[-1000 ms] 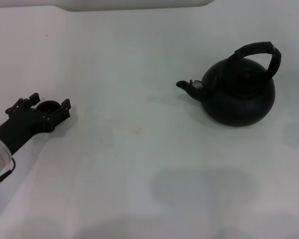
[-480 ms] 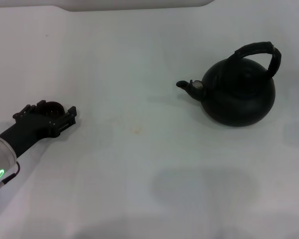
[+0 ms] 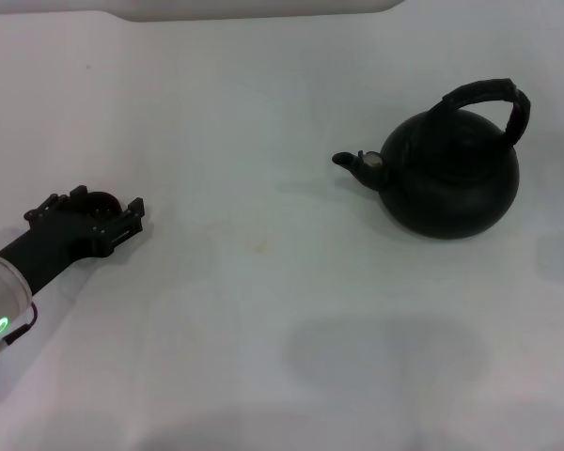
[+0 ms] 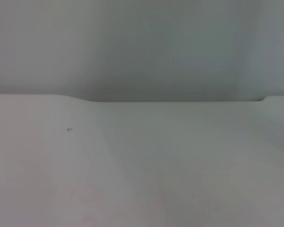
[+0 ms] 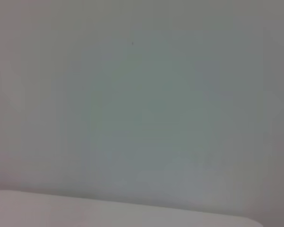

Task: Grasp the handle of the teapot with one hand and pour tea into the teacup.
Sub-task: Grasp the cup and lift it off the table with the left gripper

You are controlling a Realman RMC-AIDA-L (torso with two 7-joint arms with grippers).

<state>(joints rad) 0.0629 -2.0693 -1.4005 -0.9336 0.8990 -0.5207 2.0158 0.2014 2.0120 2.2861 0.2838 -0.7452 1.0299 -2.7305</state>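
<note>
The black teapot [image 3: 451,178] stands on the white table at the right, with its spout [image 3: 350,162] pointing left and its arched ribbed handle [image 3: 489,96] upright over the top. The tiny dark teacup [image 3: 101,200] is at the far left, between the fingers of my left gripper [image 3: 92,214], which is open low over the table. The right gripper is out of view. The wrist views show only bare white surface.
The white table [image 3: 263,310] spans the head view, with a small brownish stain [image 3: 258,247] near the middle. The table's far edge [image 3: 263,14] runs along the top. A wide bare stretch lies between the teacup and the teapot.
My left gripper has shifted slightly right and towards me with the teacup between its fingers. The teapot has not moved.
</note>
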